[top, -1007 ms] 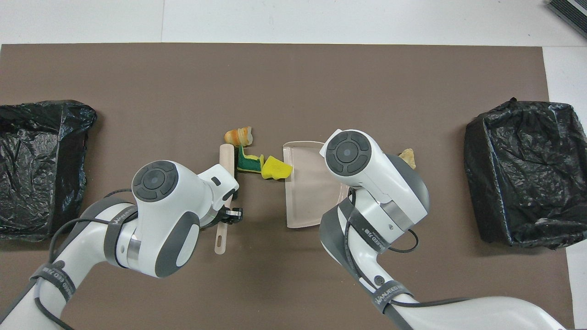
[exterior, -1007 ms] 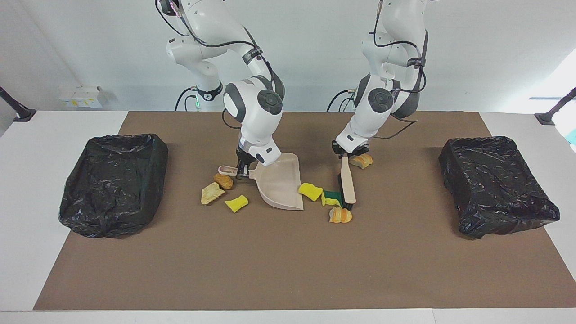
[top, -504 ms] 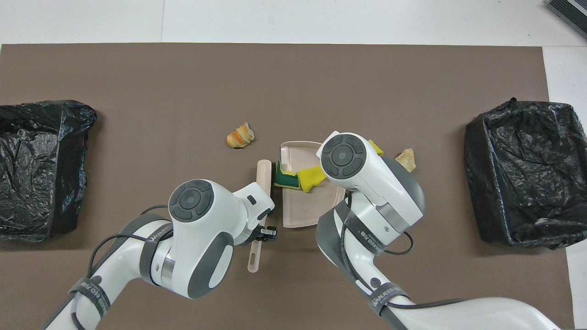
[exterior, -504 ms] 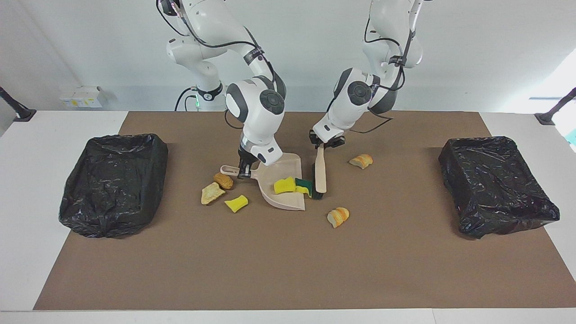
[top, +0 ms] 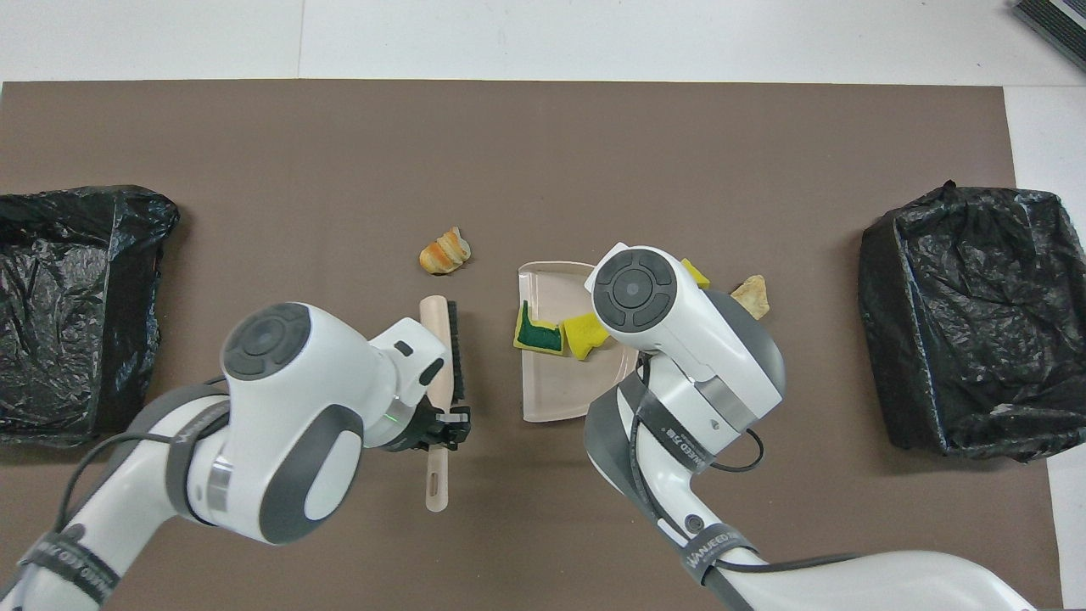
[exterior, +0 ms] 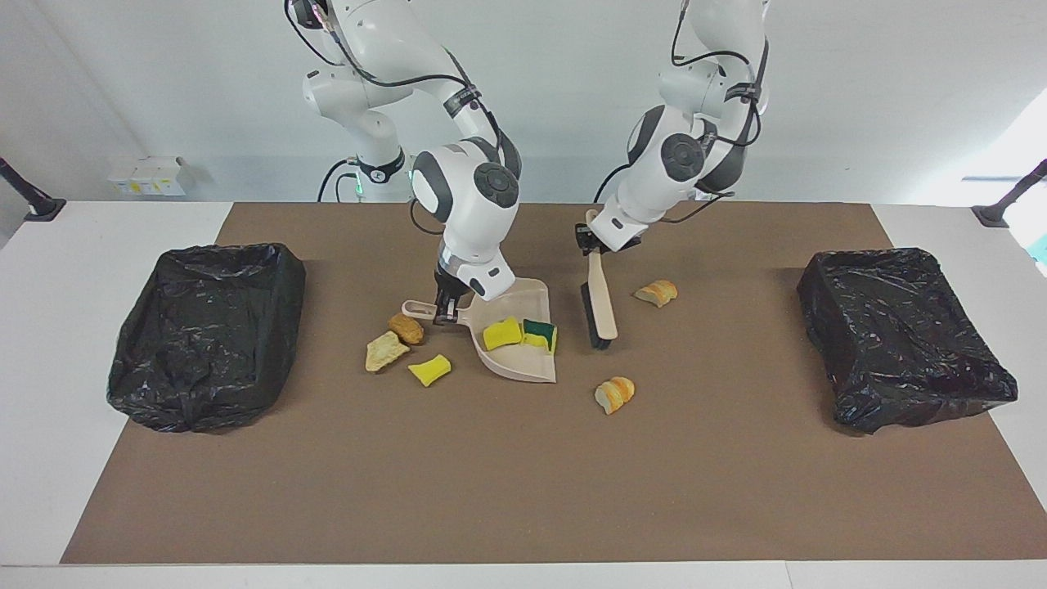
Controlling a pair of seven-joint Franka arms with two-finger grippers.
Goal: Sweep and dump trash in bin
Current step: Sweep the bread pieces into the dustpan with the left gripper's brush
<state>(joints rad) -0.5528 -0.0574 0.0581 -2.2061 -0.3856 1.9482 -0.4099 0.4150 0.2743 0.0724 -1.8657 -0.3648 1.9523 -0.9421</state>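
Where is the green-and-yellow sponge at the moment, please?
The green-and-yellow sponge lies in the dustpan, touching a yellow sponge piece, mid-table.

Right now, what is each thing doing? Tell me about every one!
Dustpan: flat on the mat, handle held by the right gripper.
Brush: lifted, tilted, held by the left gripper.
Yellow sponge piece: in the dustpan.
Green-and-yellow sponge: in the dustpan.
Five other scraps: loose on the mat.
Two black-lined bins: open, nothing seen inside.
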